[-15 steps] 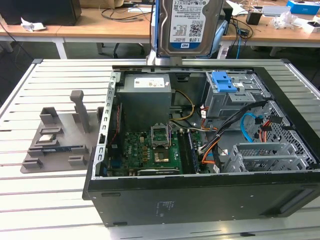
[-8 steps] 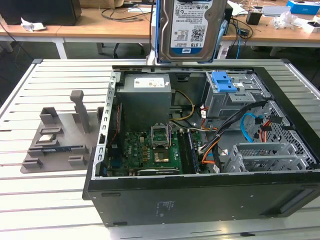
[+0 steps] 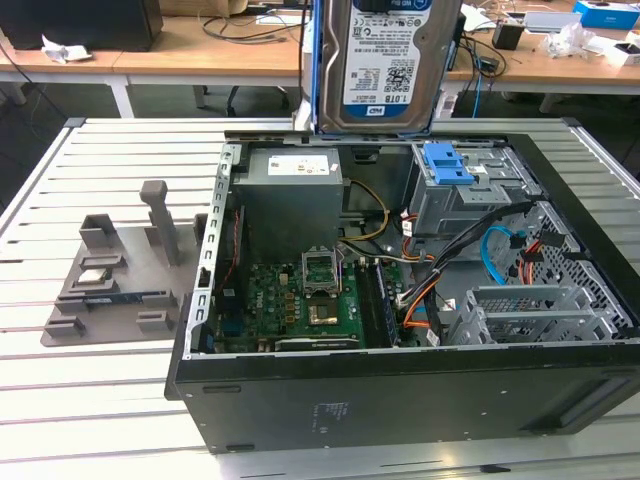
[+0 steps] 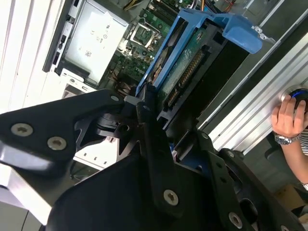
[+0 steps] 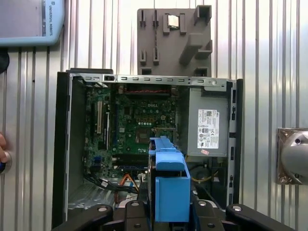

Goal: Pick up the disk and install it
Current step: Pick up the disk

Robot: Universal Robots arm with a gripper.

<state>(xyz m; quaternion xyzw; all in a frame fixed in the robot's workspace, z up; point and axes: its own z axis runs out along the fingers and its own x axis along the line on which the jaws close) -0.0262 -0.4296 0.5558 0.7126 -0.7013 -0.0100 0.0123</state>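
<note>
Gripper (image 4: 159, 127): closed on the disk, with black fingers (image 4: 144, 108) pressed to opposite sides of its blue rail bracket. Judged an edge grip, chosen to leave the flat faces and the connector end free.

Disk (image 3: 385, 60): carried in the air, upright on edge, label side turned toward the exterior view. Hung above the computer case and apart from it, touching nothing but the fingers, and not yet seated in any bay. Probably kept high and vertical to pass over the case wall and the cables.

Computer case (image 3: 400, 400): laid on its side with the panel off and the interior open upward. Judged so placed to give reach from above.

Motherboard (image 3: 300, 300) and power supply (image 3: 290, 190): fixed inside, toward the exterior view's left.

Drive cage (image 3: 455, 205): grey, with a blue latch (image 3: 447, 163) on top. Stood below the hanging disk and slightly to the exterior view's right. Whether its slot was free could not be told.

Fixture tray (image 3: 70, 325): grey, beside the case on the exterior view's left and apart from it, with a small square chip (image 5: 174, 20) in one recess. Judged a holder for keeping parts at known spots.

Table (image 3: 100, 420): slatted metal, bearing both case and tray.

Person's hand (image 4: 288, 118): at the table's edge, resting on a small rounded object. Purpose not to be told.

Desks (image 3: 200, 55): well behind, cluttered with cables.
</note>
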